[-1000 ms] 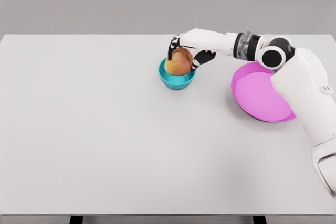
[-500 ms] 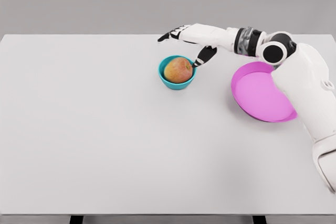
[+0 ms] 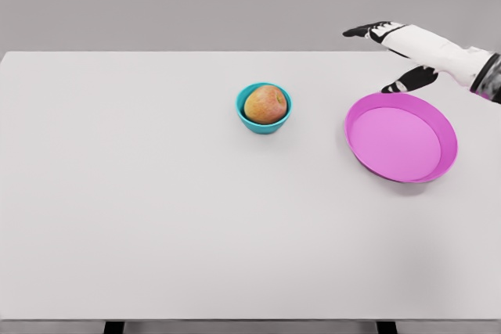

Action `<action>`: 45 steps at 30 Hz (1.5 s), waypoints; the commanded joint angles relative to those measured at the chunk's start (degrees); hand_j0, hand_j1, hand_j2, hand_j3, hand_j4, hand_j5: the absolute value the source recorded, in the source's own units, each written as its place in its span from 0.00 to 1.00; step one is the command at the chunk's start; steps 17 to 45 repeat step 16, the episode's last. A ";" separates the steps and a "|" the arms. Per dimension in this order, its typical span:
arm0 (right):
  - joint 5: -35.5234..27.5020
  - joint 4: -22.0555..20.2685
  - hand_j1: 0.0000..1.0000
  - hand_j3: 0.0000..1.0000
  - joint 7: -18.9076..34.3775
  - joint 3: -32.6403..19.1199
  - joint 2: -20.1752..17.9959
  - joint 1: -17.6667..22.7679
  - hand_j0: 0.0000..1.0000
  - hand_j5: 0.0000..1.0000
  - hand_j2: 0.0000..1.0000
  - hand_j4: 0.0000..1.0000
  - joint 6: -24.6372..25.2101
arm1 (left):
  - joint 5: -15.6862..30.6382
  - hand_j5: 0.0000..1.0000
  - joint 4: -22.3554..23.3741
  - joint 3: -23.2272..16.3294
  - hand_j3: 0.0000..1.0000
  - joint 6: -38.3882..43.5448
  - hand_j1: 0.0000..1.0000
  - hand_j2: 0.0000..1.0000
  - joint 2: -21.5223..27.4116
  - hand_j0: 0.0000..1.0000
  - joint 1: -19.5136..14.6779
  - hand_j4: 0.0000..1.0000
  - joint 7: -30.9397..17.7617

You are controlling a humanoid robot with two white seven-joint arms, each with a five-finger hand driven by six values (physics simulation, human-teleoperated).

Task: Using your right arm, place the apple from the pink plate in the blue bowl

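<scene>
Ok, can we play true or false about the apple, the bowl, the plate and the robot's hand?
1. The apple sits in the blue bowl. True.
2. The pink plate has an apple on it. False: the plate has nothing on it.
3. The right hand is holding the apple. False: its fingers are spread and hold nothing, up beyond the plate.
4. The bowl is to the left of the plate on the table. True.
5. The bowl touches the plate. False: bare table lies between them.
</scene>
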 commanded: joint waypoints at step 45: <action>-0.92 -4.66 1.00 1.00 -0.04 -8.67 -2.72 6.86 1.00 1.00 1.00 1.00 0.23 | 0.03 1.00 0.00 -0.01 1.00 -0.09 1.00 1.00 0.00 1.00 -0.61 1.00 -0.02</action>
